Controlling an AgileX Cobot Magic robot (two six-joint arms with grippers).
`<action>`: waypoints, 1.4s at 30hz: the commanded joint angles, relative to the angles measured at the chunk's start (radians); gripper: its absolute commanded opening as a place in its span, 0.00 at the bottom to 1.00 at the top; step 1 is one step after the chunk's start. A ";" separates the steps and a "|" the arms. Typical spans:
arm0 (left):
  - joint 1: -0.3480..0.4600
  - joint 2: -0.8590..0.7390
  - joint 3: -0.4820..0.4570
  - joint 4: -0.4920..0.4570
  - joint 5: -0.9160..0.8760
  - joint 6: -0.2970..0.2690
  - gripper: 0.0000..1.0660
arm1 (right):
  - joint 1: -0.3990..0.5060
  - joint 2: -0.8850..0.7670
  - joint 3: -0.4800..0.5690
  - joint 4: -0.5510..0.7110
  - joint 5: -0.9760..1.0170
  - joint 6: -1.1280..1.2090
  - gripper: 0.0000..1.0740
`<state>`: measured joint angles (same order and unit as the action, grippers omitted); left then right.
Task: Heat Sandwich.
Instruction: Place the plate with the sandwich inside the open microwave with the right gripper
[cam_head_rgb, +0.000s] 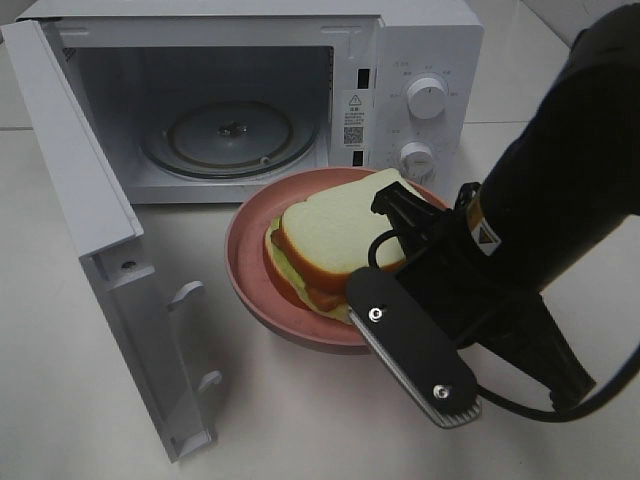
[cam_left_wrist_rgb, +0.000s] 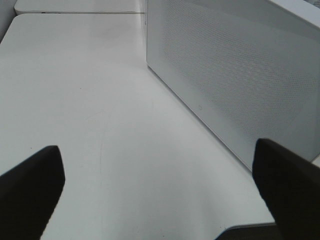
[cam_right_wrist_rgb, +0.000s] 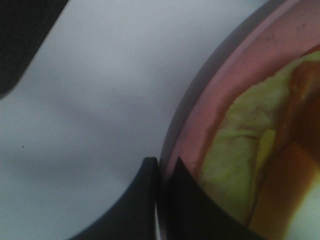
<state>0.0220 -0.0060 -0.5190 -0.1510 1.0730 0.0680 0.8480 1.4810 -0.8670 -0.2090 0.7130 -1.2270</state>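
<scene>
The sandwich (cam_head_rgb: 335, 235), white bread with an orange crust and pale green filling, lies on a round pink plate (cam_head_rgb: 250, 265) just in front of the open microwave (cam_head_rgb: 425, 50). My right gripper (cam_head_rgb: 365, 335) comes in from the right and is shut on the plate's near rim; its fingertips are hidden under its own body in the high view. In the right wrist view the right gripper (cam_right_wrist_rgb: 160, 170) pinches the pink plate's rim (cam_right_wrist_rgb: 200, 125), with the sandwich (cam_right_wrist_rgb: 235, 150) beside it. My left gripper (cam_left_wrist_rgb: 160, 195) stands open over bare table, out of the high view.
The microwave door (cam_head_rgb: 90, 250) swings out to the left, its edge near the plate. The glass turntable (cam_head_rgb: 230, 135) inside holds nothing. The microwave's grey, finely patterned outer door face runs alongside the left gripper. The white table (cam_head_rgb: 300, 420) lies in front.
</scene>
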 joint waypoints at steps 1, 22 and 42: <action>-0.007 -0.022 0.003 -0.002 -0.002 -0.006 0.92 | -0.003 0.036 -0.047 -0.002 -0.023 -0.017 0.01; -0.007 -0.022 0.003 -0.002 -0.002 -0.006 0.92 | -0.012 0.292 -0.322 -0.008 0.018 -0.017 0.01; -0.007 -0.022 0.003 -0.002 -0.002 -0.006 0.92 | -0.023 0.480 -0.599 -0.004 0.121 -0.012 0.00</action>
<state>0.0220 -0.0060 -0.5190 -0.1510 1.0730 0.0680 0.8290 1.9510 -1.4400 -0.2050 0.8280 -1.2280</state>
